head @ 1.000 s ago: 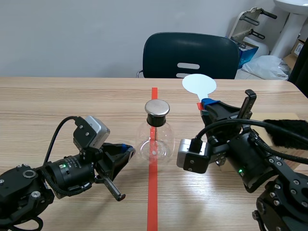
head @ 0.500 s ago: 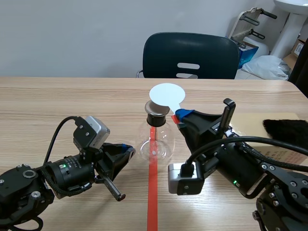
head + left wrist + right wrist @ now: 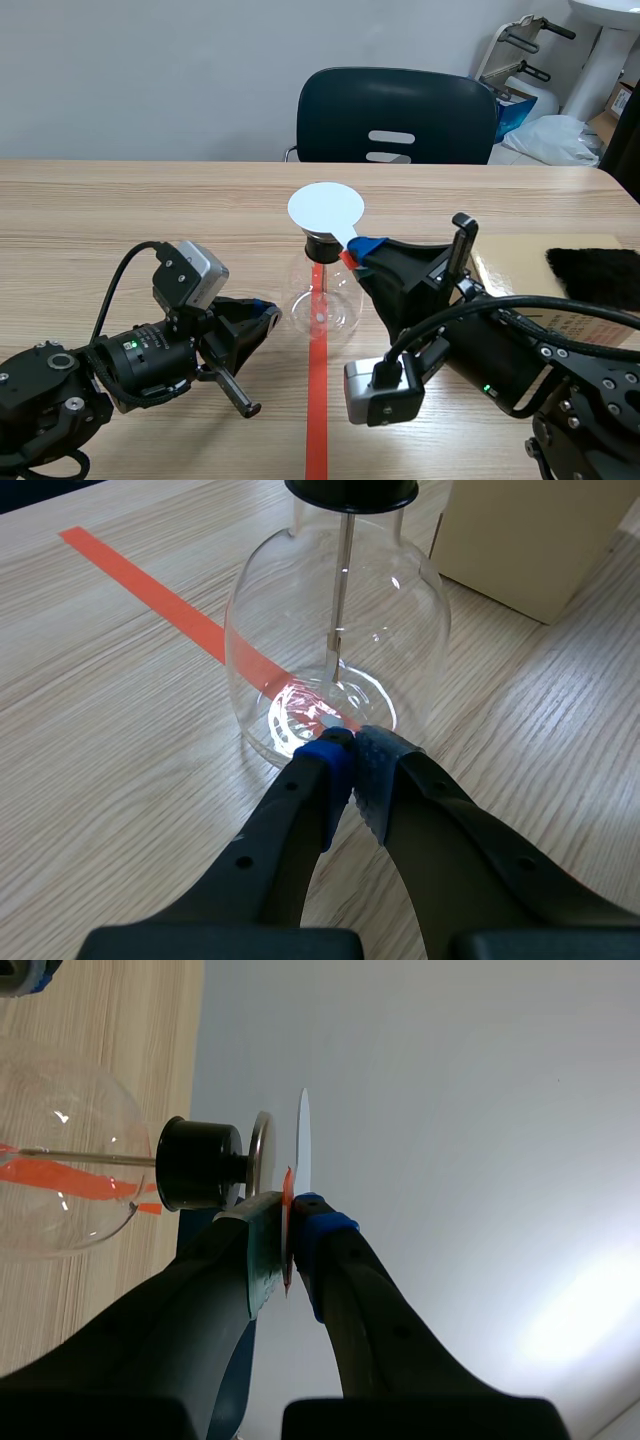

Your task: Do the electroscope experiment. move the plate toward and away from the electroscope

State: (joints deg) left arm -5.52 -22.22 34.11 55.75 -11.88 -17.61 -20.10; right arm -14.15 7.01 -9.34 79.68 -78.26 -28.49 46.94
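Observation:
The electroscope (image 3: 322,290), a clear glass flask with a black stopper, a metal cap and a thin rod inside, stands on the red tape line mid-table. Over its cap hangs a white round plate (image 3: 325,208) with a short orange handle, and my right gripper (image 3: 358,252) is shut on that handle. In the right wrist view the plate (image 3: 303,1140) shows edge-on, a small gap from the metal cap (image 3: 260,1150). My left gripper (image 3: 262,312) rests low on the table, shut on nothing, its fingertips (image 3: 345,770) right at the foot of the flask (image 3: 335,650).
A tan cardboard box (image 3: 545,280) with a black furry cloth (image 3: 592,275) on it lies at the right. A dark chair (image 3: 395,115) stands behind the table's far edge. In the left wrist view the box (image 3: 540,535) sits beyond the flask.
My right gripper has carried the plate leftward from the right of the flask to right over its metal cap. The left arm has stayed still.

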